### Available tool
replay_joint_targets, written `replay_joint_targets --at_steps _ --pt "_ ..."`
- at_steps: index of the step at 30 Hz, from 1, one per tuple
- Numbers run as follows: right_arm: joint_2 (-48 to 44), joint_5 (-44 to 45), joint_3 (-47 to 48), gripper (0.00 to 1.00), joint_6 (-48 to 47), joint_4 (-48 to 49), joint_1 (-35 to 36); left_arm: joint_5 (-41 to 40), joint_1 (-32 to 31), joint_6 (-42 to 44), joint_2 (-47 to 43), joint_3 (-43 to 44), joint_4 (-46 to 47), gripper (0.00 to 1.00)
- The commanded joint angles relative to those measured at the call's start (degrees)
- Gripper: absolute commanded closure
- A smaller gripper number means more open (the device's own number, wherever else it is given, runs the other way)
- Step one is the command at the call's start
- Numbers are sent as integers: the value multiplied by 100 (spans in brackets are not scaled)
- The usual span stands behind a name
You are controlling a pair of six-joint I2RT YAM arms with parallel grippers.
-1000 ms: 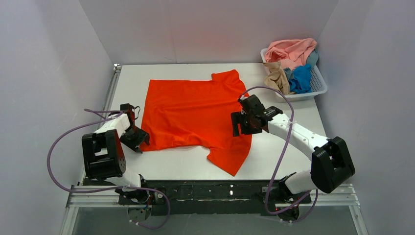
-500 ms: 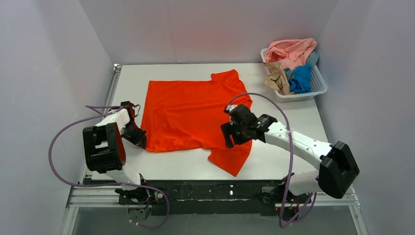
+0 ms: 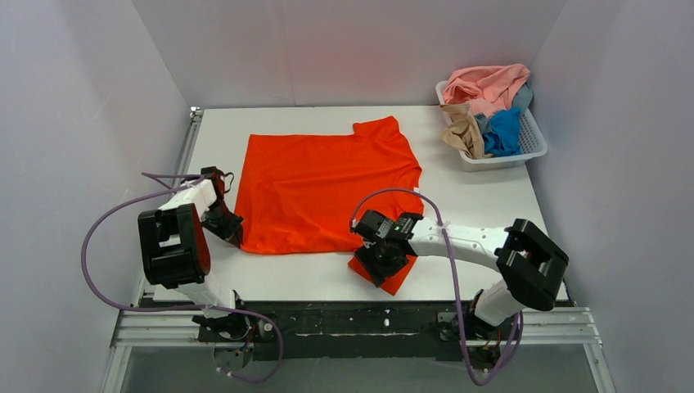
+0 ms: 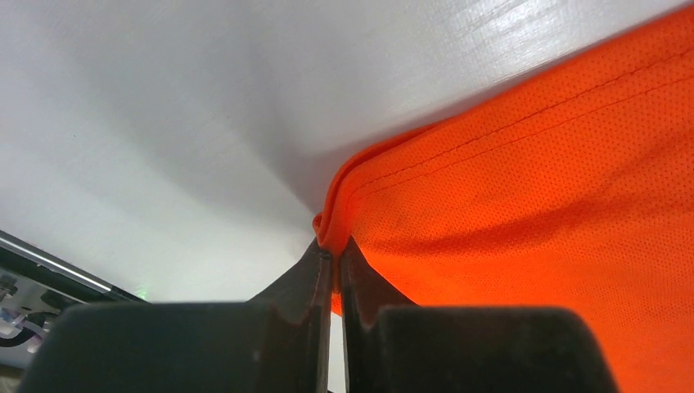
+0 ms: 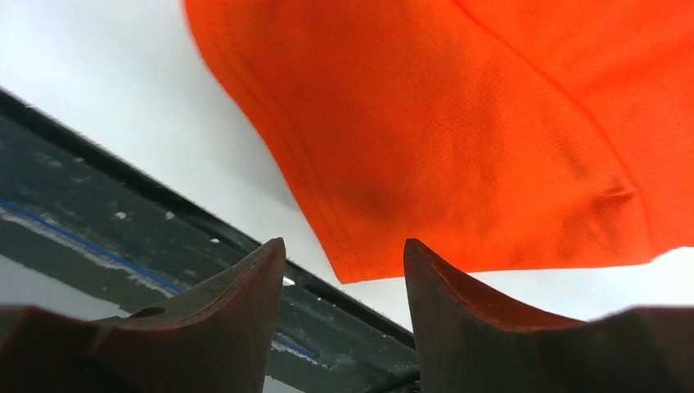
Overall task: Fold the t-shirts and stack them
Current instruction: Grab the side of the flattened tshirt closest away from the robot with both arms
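The orange-red t-shirt (image 3: 319,184) lies spread flat on the white table (image 3: 475,196). My left gripper (image 3: 232,235) is shut on its near left hem corner (image 4: 337,214), pinching a fold of cloth at table level. My right gripper (image 3: 378,260) is open above the near sleeve (image 3: 395,277), with the sleeve's hem (image 5: 409,205) just beyond the fingertips (image 5: 262,270). Salmon pink (image 3: 488,84), tan-beige (image 3: 463,131) and blue (image 3: 502,131) shirts lie heaped in the white basket (image 3: 533,136) at the back right.
The table's near edge and the black base rail (image 3: 352,319) run just below the right gripper, and show in the right wrist view (image 5: 123,213). Grey walls enclose the table on three sides. Purple cables loop from both arms.
My right gripper has swung left and toward the near edge, from the shirt's right side to above the near sleeve. My left gripper has settled onto the hem corner.
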Motion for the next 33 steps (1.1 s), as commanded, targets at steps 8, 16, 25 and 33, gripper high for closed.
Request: replay_joint_targets --at_steps 8,16,25,33 --pt "537 196 -489 65 606 -97 31 -268 106 88 82 184 -907 100" --pt "-424 -602 -707 99 890 -722 55 -128 118 -495 -541 -227 -1507 100" --pt "-1249 -951 -747 99 1198 -895 145 -339 102 -856 -1541 -568 -2216 100" --pt "-1090 -65 284 99 1168 -1236 -264 -375 109 -925 -1736 -186 -2362 100"
